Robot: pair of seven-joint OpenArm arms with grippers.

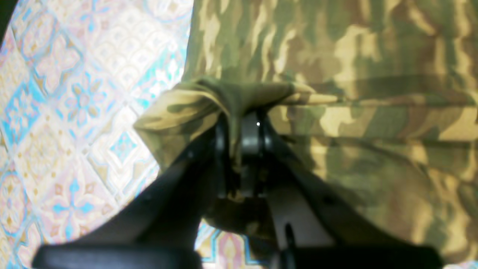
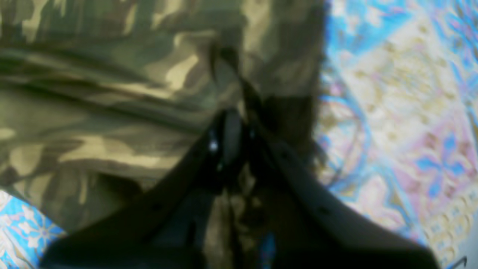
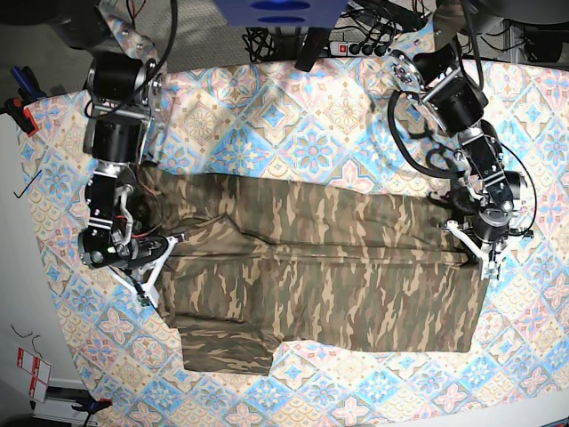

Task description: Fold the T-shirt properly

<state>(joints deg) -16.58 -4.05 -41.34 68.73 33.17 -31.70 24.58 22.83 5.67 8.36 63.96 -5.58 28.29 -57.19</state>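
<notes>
The camouflage T-shirt [image 3: 329, 276] lies lengthwise across the table, partly folded, with a sleeve pointing toward the front edge. At its right-hand end in the base view, my left gripper [image 3: 469, 247] is shut on the shirt's edge. The left wrist view shows a bunched fold of T-shirt [image 1: 373, 56] pinched in my left gripper [image 1: 242, 119], lifted slightly off the cloth below. My right gripper [image 3: 169, 242] is shut on the shirt's left-hand end. In the blurred right wrist view, T-shirt cloth [image 2: 93, 112] runs up between the jaws of my right gripper [image 2: 239, 125].
A pastel blue-pink patterned tablecloth [image 3: 293, 133] covers the table under the shirt. A power strip [image 3: 356, 40] and cables sit beyond the left edge. A clamp [image 3: 13, 107] grips the table's left edge. The front edge is out of view.
</notes>
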